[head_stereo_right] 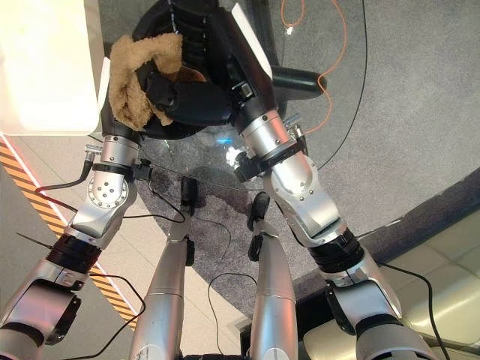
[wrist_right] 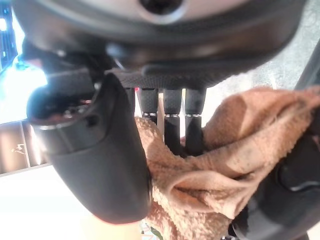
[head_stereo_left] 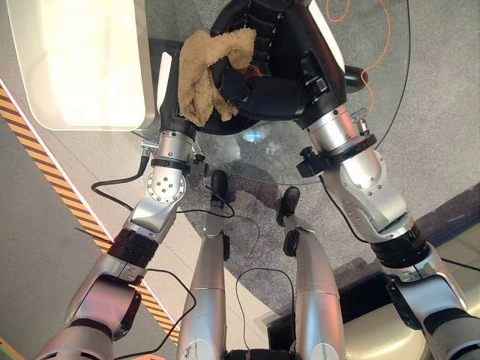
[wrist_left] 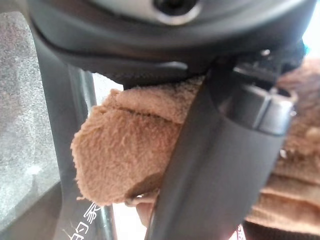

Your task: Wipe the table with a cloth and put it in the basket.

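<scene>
Nearest the head camera, the two arms rose from below and met over a round glass table (head_stereo_left: 390, 105), the grey carpet visible through its top. The left hand (head_stereo_left: 229, 90) had its dark fingers spread wide at a tan cloth (head_stereo_left: 202, 75), which was bunched up and draped over the hand's upper side. The right hand (head_stereo_left: 259, 37) lay just beyond, touching the same cloth from the far side. From above, its fingers were hidden behind its own bulk.

The wrist cameras showed what the head views did not. In the left wrist view the thumb (wrist_left: 220, 165) crossed the folded cloth (wrist_left: 125, 155). In the right wrist view the fingers (wrist_right: 172, 125) ran straight down onto the cloth (wrist_right: 210, 170), with the thumb (wrist_right: 95, 155) alongside; whether they gripped it could not be told.

Farther left stood a white surface (head_stereo_left: 82, 60), and an orange cable (head_stereo_left: 375, 52) trailed within the table's outline, at its right side.
</scene>
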Motion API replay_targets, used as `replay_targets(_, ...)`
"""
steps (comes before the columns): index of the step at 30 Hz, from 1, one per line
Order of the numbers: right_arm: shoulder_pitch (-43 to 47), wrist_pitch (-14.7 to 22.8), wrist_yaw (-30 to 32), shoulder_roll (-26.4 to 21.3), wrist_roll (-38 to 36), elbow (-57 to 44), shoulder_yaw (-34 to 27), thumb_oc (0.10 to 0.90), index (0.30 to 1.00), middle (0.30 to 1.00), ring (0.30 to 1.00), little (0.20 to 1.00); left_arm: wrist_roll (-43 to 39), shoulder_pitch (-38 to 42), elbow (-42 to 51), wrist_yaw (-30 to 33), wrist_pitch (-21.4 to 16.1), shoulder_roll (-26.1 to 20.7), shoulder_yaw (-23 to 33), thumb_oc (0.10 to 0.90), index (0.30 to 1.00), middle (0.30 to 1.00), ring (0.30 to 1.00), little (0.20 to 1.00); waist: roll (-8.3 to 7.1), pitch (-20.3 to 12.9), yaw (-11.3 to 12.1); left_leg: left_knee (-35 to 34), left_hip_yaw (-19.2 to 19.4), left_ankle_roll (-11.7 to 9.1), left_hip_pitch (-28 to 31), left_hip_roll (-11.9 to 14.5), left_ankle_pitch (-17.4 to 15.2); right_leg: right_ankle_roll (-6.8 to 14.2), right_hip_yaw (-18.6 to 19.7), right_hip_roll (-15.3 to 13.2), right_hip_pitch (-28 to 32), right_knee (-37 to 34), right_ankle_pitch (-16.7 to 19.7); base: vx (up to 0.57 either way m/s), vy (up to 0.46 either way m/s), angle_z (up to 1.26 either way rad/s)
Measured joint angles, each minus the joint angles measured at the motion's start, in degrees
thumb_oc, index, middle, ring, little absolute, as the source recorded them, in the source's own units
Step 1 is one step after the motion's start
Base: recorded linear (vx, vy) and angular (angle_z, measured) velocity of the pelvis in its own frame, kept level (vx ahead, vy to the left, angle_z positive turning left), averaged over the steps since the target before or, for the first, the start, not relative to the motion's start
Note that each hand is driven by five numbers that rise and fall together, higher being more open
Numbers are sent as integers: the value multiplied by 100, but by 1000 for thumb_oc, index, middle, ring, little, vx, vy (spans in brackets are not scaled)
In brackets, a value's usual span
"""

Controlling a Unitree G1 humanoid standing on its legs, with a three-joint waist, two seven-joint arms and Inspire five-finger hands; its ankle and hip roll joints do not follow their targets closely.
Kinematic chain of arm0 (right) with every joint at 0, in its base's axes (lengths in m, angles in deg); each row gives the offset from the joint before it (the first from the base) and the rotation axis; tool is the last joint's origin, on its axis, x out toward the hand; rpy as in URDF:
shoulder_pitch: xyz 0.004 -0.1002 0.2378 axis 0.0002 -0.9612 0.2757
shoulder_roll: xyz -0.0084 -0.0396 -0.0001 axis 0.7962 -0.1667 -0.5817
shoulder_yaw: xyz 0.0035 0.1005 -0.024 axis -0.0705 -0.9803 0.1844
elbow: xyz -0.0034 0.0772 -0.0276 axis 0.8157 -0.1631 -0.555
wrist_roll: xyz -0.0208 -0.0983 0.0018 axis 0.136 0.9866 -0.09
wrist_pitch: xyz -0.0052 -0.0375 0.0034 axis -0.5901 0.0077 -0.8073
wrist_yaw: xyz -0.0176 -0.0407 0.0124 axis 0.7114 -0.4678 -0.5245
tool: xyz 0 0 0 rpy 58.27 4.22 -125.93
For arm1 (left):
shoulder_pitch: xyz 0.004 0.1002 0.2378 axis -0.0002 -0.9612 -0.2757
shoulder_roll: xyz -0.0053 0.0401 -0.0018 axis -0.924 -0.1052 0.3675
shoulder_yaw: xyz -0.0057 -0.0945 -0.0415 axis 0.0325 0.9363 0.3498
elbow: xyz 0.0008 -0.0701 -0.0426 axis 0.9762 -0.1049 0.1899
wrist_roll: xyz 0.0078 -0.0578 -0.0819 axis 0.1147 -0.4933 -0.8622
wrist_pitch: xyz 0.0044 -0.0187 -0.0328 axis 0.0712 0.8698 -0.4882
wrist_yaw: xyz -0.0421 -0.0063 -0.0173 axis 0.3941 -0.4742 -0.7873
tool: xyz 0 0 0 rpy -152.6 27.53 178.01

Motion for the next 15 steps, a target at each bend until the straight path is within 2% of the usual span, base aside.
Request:
replay_targets(7,59,325,66,101,200,269,104,100,300,300,300,200,-118,1,-10,-29,0,9,-5,100,300,300,300,200,1,0,74,0,-1,-13,12,-9,10,1,-2,-14,0,25,-1,0,0,0)
replay_targets(15,59,446,100,100,326,316,151,100,300,300,300,200,-221,1,-21,-31,0,101,-8,100,300,300,300,200,4,-2,148,-11,-4,-30,35,-9,33,0,-1,-18,0,65,-3,0,0,0)
